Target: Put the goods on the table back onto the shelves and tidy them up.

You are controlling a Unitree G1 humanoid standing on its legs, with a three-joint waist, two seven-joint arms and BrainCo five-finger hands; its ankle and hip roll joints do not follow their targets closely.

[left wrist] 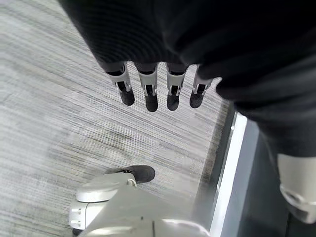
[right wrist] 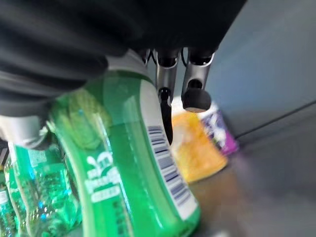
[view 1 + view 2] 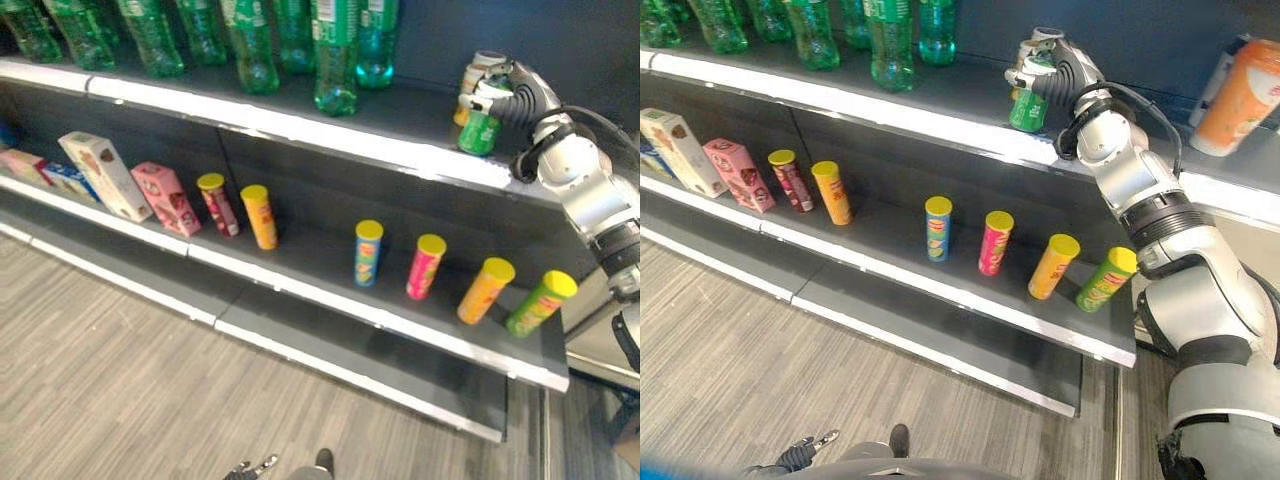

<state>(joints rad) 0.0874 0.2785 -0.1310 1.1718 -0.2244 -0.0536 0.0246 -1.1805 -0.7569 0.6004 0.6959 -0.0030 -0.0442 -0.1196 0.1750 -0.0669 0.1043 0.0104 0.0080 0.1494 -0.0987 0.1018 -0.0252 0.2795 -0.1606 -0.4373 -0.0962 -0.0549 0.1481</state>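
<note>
My right hand (image 3: 515, 92) is up at the top shelf (image 3: 300, 125), shut on a green bottle (image 3: 480, 130) that stands upright on or just above the shelf board. In the right wrist view the green bottle (image 2: 123, 163) fills the space beside the fingers (image 2: 195, 89). An orange-and-purple pack (image 2: 197, 148) stands just behind it. A row of several green bottles (image 3: 250, 40) stands further left on the same shelf. My left hand (image 1: 148, 94) hangs low over the floor, with straight fingers and nothing in it.
On the middle shelf (image 3: 330, 295) stand several chip tubes (image 3: 368, 252), all of them upright. Boxes (image 3: 105, 175) stand at the left. A large orange bottle (image 3: 1240, 95) sits on the top shelf at the far right. Below lies grey plank floor (image 3: 120, 380).
</note>
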